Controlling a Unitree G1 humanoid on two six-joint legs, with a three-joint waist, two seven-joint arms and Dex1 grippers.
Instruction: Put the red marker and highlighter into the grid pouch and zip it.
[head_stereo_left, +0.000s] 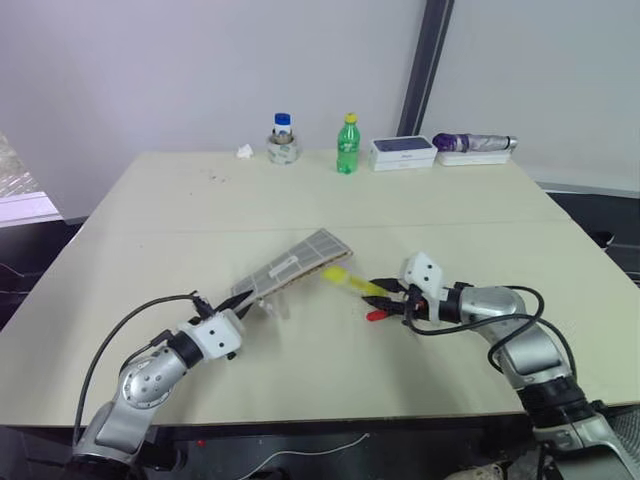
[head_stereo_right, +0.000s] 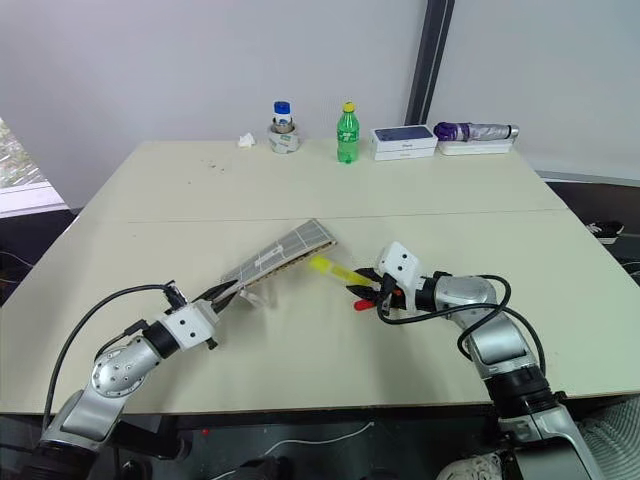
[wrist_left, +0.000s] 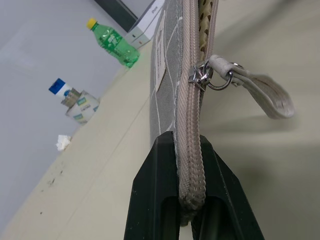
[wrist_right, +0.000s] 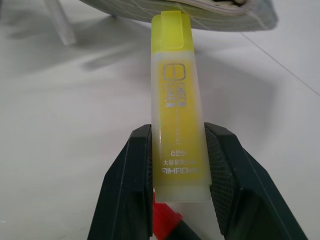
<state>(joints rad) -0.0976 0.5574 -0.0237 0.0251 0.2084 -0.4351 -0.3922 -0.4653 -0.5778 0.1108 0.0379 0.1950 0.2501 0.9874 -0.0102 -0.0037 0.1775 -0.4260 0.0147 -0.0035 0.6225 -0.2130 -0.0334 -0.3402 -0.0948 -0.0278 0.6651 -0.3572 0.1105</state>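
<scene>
My left gripper (head_stereo_left: 247, 300) is shut on the near end of the grid pouch (head_stereo_left: 300, 262) and holds it tilted up off the table. In the left wrist view the pouch's zipper edge (wrist_left: 189, 125) runs between the fingers. The slider with its cord pull (wrist_left: 260, 92) sits partway along, and the pouch is open beyond it. My right gripper (head_stereo_left: 388, 297) is shut on the yellow highlighter (wrist_right: 176, 100), whose cap nearly reaches the pouch's far end. The red marker's red cap (head_stereo_left: 376, 315) shows just under the highlighter between the fingers. Whether it is gripped too I cannot tell.
Along the table's far edge stand a blue-capped jar inside a tape roll (head_stereo_left: 283, 140), a green bottle (head_stereo_left: 347, 145), a white box (head_stereo_left: 402, 152) and a purple folded umbrella (head_stereo_left: 475, 143). A small white scrap (head_stereo_left: 245, 151) lies near the jar.
</scene>
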